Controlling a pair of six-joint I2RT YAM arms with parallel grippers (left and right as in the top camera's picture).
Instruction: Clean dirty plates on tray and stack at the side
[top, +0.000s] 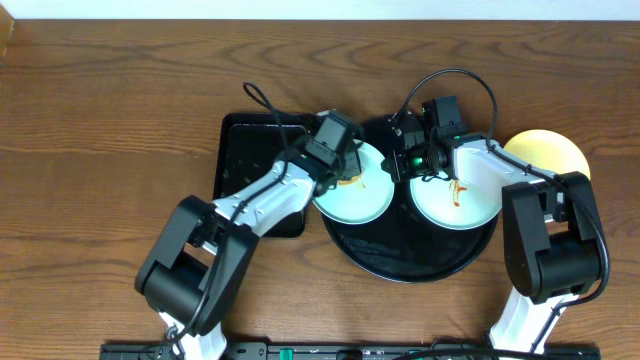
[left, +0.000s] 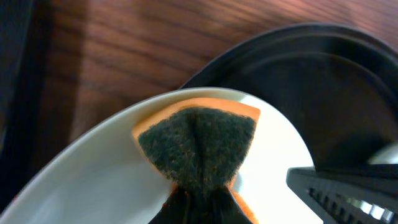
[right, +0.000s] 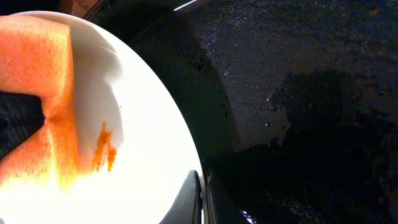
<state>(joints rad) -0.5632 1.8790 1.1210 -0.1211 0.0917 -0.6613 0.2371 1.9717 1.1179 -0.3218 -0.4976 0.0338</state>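
A round black tray (top: 400, 255) holds two pale blue-green plates. My left gripper (top: 343, 168) is shut on an orange sponge with a dark green scrub side (left: 199, 146), pressing it onto the left plate (top: 350, 203), which also shows in the left wrist view (left: 93, 168). My right gripper (top: 398, 165) is shut on that plate's right rim (right: 149, 155); its fingers (right: 202, 199) clamp the edge. An orange-red smear (right: 104, 149) lies beside the sponge. The right plate (top: 455, 205) carries an orange-red smear. A pale yellow plate (top: 550, 150) lies on the table, right of the tray.
A rectangular black tray (top: 245, 160) lies left of the round tray, partly under my left arm. The right arm reaches over the right plate. Brown wooden table (top: 100, 130) stretches to the left and back.
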